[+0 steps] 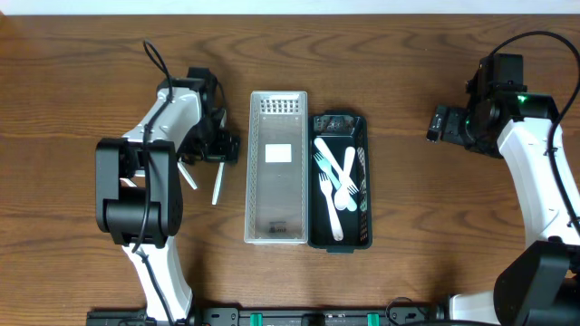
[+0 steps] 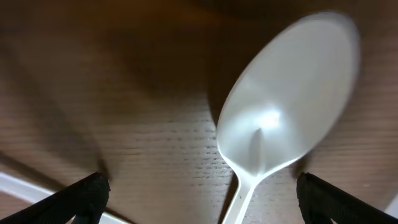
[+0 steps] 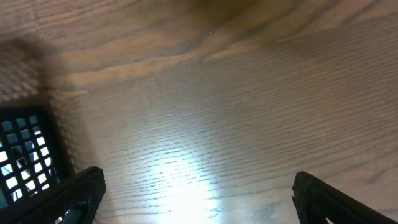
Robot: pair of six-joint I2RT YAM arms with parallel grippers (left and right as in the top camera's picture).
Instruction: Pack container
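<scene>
- The black mesh basket (image 1: 340, 245) lies right of the table's middle, its long side touching a clear slotted basket (image 1: 276, 208) on its left.
- In the black basket lie disposable forks and spoons (image 1: 335, 186), some white and some pale blue, crossing one another.
- The clear basket has a white label (image 1: 277, 152) on its floor.
- The left gripper (image 1: 220, 145) is low over the wooden table (image 1: 399, 54), just left of the clear basket. Its fingers (image 2: 87, 196) are spread wide.
- The left wrist view shows a white plastic spoon (image 2: 286, 106) bowl-up on the wood, its handle running down between the fingers with neither one touching it.
- Two white utensil handles (image 1: 217, 184) lie on the table beside the left arm. Their upper ends are hidden under the gripper, so I cannot tell from overhead which one is the spoon.
- The right gripper (image 1: 438, 124) hangs well right of the black basket, its fingers (image 3: 84, 186) wide apart over bare wood and holding nothing. A corner of the black mesh shows at the left edge of its wrist view.
- The spoon bowl is blurred and fills much of the left wrist view. A pale strip at that view's lower left is cut off and too unclear to name.
</scene>
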